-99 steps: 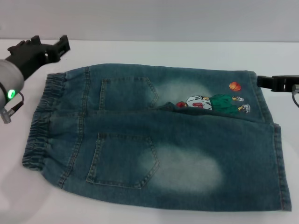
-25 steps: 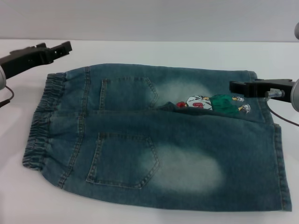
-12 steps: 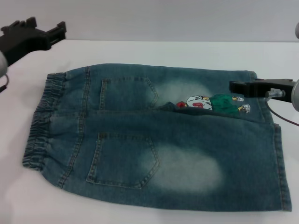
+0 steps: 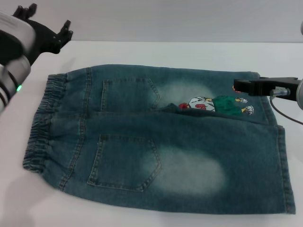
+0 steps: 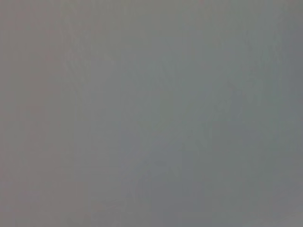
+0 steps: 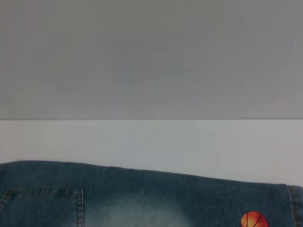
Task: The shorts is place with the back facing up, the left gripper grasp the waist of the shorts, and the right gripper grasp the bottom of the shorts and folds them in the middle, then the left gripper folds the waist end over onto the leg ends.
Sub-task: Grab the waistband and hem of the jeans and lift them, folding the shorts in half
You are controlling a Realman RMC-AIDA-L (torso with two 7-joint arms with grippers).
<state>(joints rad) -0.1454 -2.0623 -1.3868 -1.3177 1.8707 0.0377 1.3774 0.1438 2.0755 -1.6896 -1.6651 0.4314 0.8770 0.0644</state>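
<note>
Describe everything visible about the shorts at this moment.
The shorts are blue washed denim with faded pale patches, lying flat and unfolded on the white table, back up with two patch pockets showing. The gathered elastic waist lies toward the robot's left, the stitched leg hems toward its right. A cartoon print sits near the far hem, where the right gripper hovers. The left gripper is clear of the cloth.

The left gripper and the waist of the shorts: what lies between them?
Nothing: in the head view, only bare white table separates the left gripper, at the far left corner, from the waist of the shorts.
</note>
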